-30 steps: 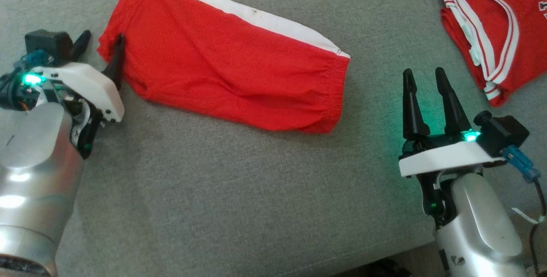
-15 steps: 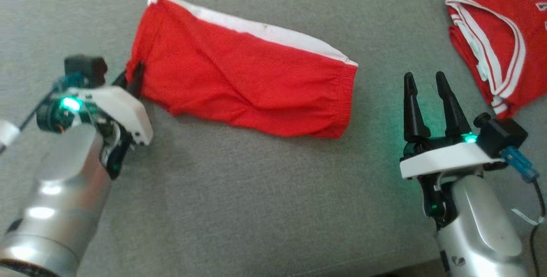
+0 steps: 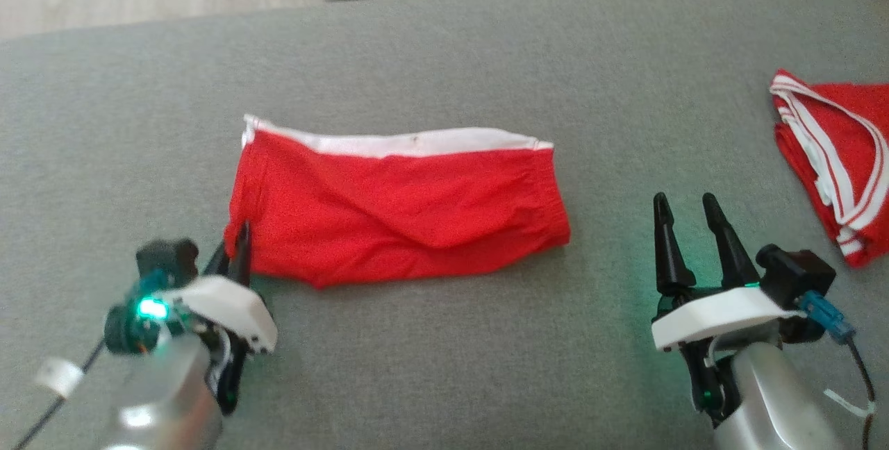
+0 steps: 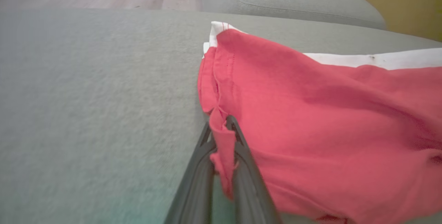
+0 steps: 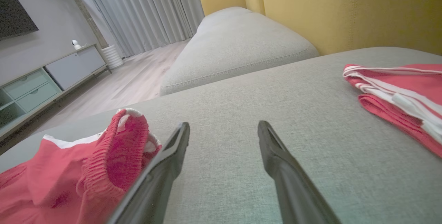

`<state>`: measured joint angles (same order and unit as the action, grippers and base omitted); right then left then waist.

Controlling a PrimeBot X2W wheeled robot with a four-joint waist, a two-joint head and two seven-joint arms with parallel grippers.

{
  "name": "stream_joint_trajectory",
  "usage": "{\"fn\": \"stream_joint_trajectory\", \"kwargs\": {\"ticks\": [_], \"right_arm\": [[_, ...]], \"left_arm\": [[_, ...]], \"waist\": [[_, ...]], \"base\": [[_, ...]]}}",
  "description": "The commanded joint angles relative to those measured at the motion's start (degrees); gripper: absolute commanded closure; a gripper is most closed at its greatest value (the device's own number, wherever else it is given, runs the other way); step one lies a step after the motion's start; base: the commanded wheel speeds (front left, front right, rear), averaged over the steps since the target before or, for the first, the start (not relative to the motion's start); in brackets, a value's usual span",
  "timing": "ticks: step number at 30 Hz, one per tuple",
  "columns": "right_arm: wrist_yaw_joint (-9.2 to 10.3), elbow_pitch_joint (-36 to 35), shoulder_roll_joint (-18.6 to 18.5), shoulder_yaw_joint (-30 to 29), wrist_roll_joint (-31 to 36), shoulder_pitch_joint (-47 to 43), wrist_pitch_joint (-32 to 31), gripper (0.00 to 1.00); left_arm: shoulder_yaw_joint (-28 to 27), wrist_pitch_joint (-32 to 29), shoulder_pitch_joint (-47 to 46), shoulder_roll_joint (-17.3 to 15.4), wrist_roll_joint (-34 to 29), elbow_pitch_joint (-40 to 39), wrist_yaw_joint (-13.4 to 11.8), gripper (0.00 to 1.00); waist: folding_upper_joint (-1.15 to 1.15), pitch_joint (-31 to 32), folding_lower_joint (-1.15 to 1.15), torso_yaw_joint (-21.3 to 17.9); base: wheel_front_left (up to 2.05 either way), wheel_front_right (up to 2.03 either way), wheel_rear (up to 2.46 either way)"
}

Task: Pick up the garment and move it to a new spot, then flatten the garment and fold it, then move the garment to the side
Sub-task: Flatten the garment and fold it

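- The garment (image 3: 396,217), red shorts of soft, wrinkled knit with a white side band and a gathered elastic waist, lies as a flattish oblong in the middle of the grey woven sofa cushion (image 3: 444,54).
- The left end effector (image 3: 239,245) has its slim dark fingers pinched narrow on the garment's near-left corner, with a fold of cloth bunched between them.
- The right end effector (image 3: 684,200) stands wide and holds nothing, just right of the waistband.
- A folded red jersey (image 3: 844,158) with white striped trim lies at the right edge.

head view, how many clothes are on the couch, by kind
red shorts with a white band: 1
red jersey with white trim: 1
total: 2
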<state>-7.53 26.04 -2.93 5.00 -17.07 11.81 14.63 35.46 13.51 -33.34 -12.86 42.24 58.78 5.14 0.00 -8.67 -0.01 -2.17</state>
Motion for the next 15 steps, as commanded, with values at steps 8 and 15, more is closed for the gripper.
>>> {"fn": "stream_joint_trajectory", "kwargs": {"ticks": [8,15], "right_arm": [[0.04,-0.66,0.05,1.18,0.37,-0.5,0.37,0.0],[0.04,-0.39,0.05,2.34,0.86,0.37,0.37,0.0]], "left_arm": [[-6.4,1.46,6.99,0.13,-2.97,-9.34,-4.73,0.7],[-13.89,1.48,12.8,0.54,-11.22,-20.46,-9.74,0.0]], "waist": [[0.0,2.76,0.01,2.8],[0.0,3.04,0.01,3.16]], "base": [[0.0,0.0,0.0],[0.0,0.0,0.0]]}}
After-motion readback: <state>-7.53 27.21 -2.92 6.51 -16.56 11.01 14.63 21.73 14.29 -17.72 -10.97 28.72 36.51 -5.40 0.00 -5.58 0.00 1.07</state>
